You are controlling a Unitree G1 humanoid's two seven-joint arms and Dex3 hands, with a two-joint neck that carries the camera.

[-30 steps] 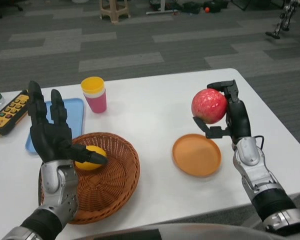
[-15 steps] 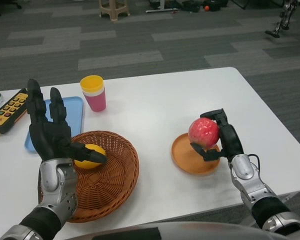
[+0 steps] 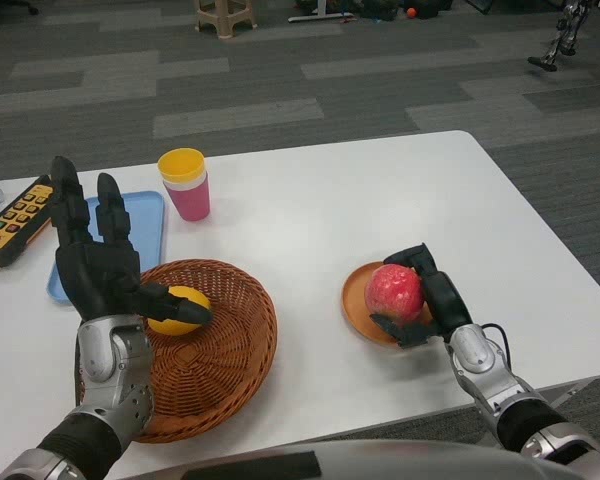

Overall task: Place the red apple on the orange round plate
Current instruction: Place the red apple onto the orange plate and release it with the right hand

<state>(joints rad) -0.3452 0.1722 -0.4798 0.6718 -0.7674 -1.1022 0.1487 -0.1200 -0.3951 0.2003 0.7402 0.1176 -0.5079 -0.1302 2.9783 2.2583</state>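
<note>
One white table (image 3: 310,210) carries the task's items in the head view, standing on grey patterned carpet (image 3: 280,80). Next in size, a brown wicker basket (image 3: 225,350) sits at the front left of the table, with a yellow fruit (image 3: 177,309) lying inside it near its upper left rim. A light blue tray (image 3: 145,225) lies flat behind the basket, toward the left edge. The left hand (image 3: 95,265) is raised above the basket's left side, back toward the camera, fingers spread and upright, holding nothing; its thumb reaches across in front of the yellow fruit, and contact between them cannot be determined. The orange round plate (image 3: 358,300) lies flat on the front right area of the table, well apart from the basket. The right hand (image 3: 432,305) is low at the plate's right side, its fingers wrapped around the red apple (image 3: 394,294) from the right and from below. The apple sits within the plate's outline, over its centre; whether its underside rests on the plate surface cannot be determined. A pink cup with a yellow cup nested on top (image 3: 185,184) stands upright just right of the tray. A yellow-and-black remote controller (image 3: 10,222) lies at the table's left edge, beside the tray.
</note>
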